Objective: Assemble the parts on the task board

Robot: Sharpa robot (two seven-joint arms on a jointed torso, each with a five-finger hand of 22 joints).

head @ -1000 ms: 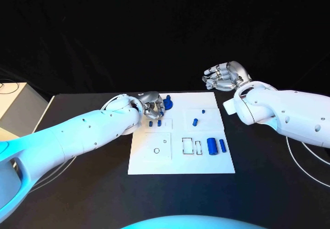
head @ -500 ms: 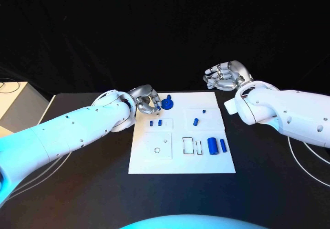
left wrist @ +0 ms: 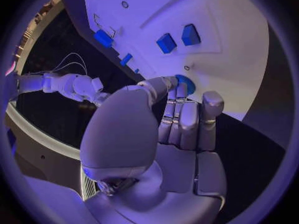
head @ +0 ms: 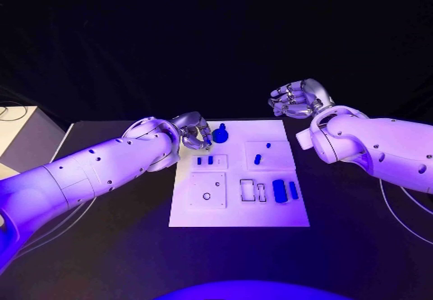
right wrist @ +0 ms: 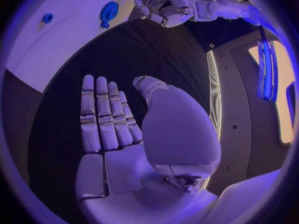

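Note:
The white task board (head: 239, 209) lies in the middle of the black table. A round blue part (head: 221, 133) stands near its far left corner and appears as a blue disc (left wrist: 184, 83) just past my left fingertips and as a blue disc (right wrist: 109, 12) in the right wrist view. My left hand (head: 192, 134) hovers just left of it, fingers curled in, thumb against them, holding a small blue piece. Two small blue blocks (head: 204, 160) sit in a plate behind a hole. My right hand (head: 296, 99) hangs raised beyond the board's far right corner, fingers straight and empty (right wrist: 102, 117).
More blue pieces stand on the board: two (head: 256, 159) in the right plate, two long ones (head: 284, 190) beside rectangular slots (head: 246, 189). A pale box (head: 22, 134) stands off the table's left edge. Cables (head: 397, 209) trail along the right side.
My left hand has risen slightly, still just left of the round blue part, which stays standing on the board. The right hand has not moved.

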